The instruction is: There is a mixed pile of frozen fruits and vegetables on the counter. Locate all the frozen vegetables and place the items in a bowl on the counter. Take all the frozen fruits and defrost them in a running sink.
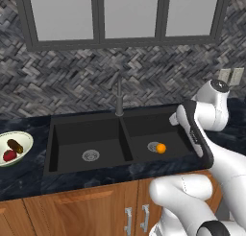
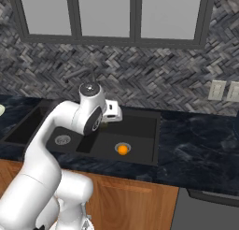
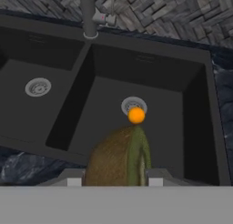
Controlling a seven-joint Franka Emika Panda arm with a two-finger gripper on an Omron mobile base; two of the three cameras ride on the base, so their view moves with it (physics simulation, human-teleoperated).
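Note:
My gripper (image 3: pixel 116 180) is shut on a yellowish-olive lump (image 3: pixel 118 157), which stands up between the two fingertips and hangs over the near edge of the black sink's (image 3: pixel 159 82) right basin. A small orange ball (image 3: pixel 136 115) lies in that basin against the round drain; it is the same orange ball (image 1: pixel 161 147) (image 2: pixel 123 149) in both base views. At the far left of the counter (image 1: pixel 24 177) the pale bowl (image 1: pixel 26 139) holds a red round item (image 1: pixel 8 156) and a dark brown oblong one (image 1: pixel 15 145).
A tall dark grey faucet (image 1: pixel 119 98) (image 3: pixel 88 13) rises behind the divider between the two basins. The left basin (image 1: pixel 86 134) has its own metal drain (image 1: pixel 91 155). Dark counter (image 2: pixel 200 145) stretches right of the sink, with wall outlets (image 2: pixel 224 90) above it.

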